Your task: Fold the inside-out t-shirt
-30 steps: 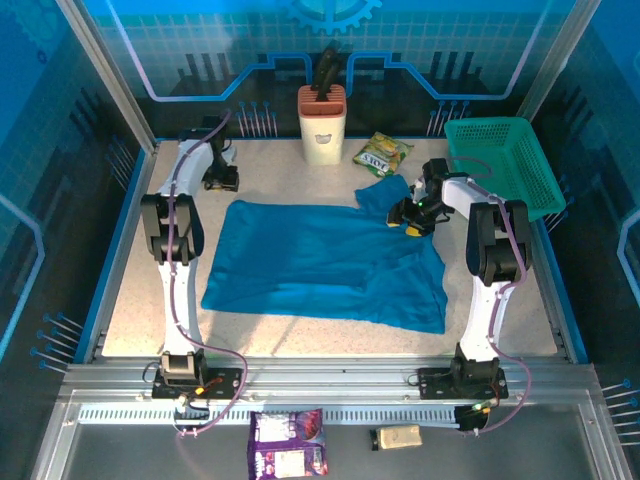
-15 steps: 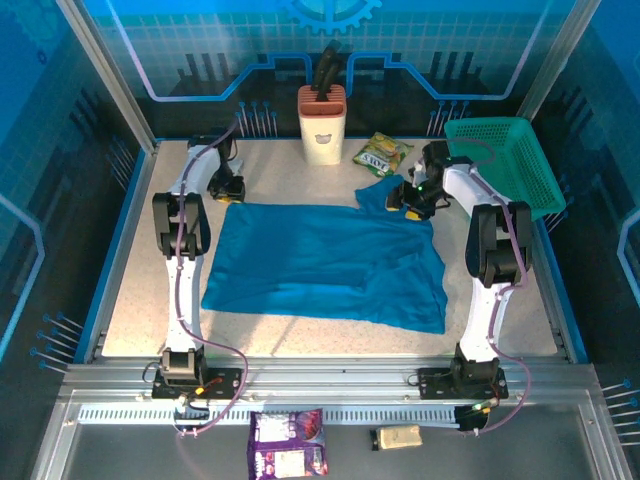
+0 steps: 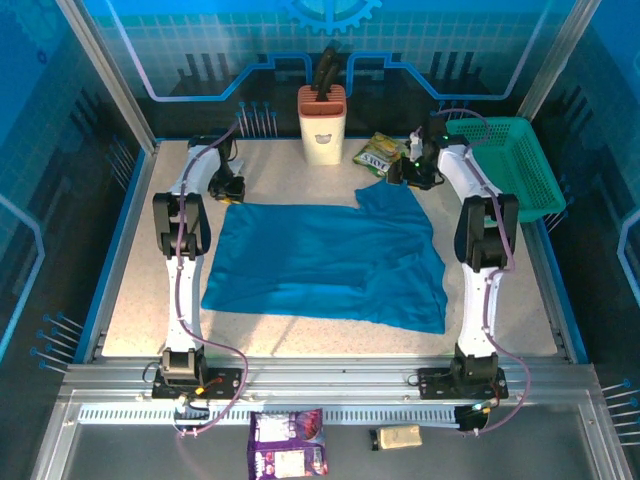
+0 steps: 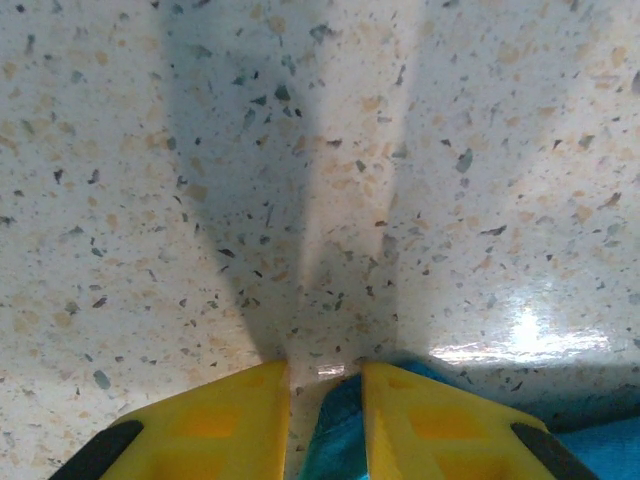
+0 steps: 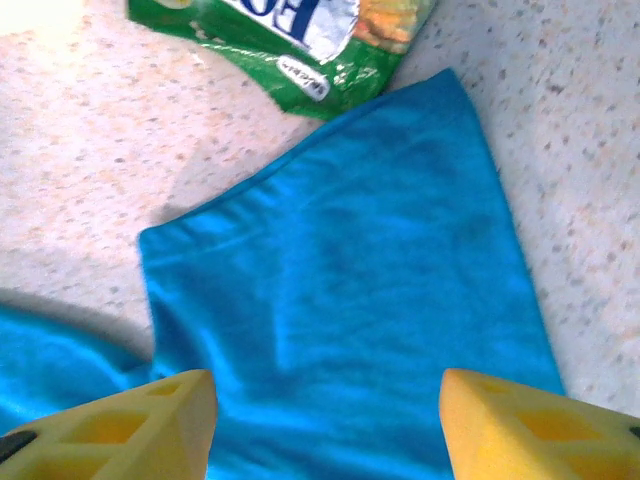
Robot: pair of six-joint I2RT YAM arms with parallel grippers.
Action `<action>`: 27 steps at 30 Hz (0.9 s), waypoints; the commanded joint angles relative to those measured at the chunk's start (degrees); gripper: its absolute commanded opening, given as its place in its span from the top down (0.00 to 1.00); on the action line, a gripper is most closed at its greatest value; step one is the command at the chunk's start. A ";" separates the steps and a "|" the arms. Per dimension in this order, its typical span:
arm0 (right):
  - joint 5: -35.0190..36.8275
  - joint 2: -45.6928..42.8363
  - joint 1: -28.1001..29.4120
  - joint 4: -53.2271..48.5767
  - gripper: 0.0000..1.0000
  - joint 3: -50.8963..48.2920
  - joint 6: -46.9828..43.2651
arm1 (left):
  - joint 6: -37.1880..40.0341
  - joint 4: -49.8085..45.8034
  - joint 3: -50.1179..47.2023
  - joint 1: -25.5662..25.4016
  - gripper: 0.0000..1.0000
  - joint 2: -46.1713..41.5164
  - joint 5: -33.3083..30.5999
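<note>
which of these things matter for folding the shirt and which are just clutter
For the job: blue t-shirt, left gripper, right gripper.
Lying about: green snack packet, teal mesh basket, cream utensil holder, purple packet, small beige item.

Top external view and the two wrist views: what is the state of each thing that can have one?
t-shirt: lying flat on the table, folded in half lengthwise.
left gripper: jaws narrowly apart, t-shirt edge between them.
right gripper: jaws wide open over the sleeve, holding nothing.
snack packet: lying flat beside the sleeve.
basket: upright.
holder: upright, dark handle sticking out.
</note>
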 commanded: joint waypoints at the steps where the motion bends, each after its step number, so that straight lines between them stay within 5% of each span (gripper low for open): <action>1: 3.04 5.59 0.91 -4.77 0.40 6.63 -6.15 | -0.40 -1.85 0.64 -0.09 0.73 -1.43 3.01; 16: 15.48 22.87 2.52 -10.05 0.51 28.93 -13.20 | -0.93 -0.23 -1.49 0.09 0.73 -4.64 4.68; 27: 15.47 23.18 2.81 -7.98 0.86 25.61 -12.90 | -0.35 -0.33 -1.82 0.44 0.67 -5.97 3.92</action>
